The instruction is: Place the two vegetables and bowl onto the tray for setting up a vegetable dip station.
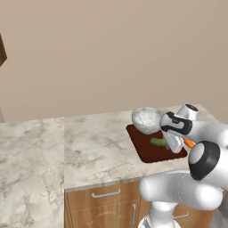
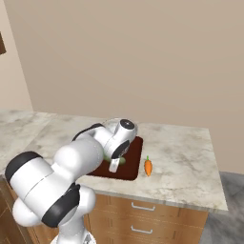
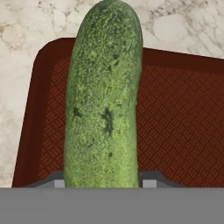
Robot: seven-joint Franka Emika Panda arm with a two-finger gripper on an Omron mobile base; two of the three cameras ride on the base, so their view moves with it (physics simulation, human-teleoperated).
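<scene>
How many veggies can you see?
2. The cucumber is over the tray, between the pincer tips. The carrot lies on the counter beside the tray.

The cucumber (image 1: 158, 142) is seen over the tray (image 1: 147, 151), seemingly lifted; the bowl (image 1: 147, 119) sits at its far end, the carrot (image 2: 148, 167) right of it on the counter (image 1: 93, 142).

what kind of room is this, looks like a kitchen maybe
Most likely a rendered kitchen: a marble-look counter over wooden drawers, with a bowl, cucumber and carrot set out by a tray.
</scene>
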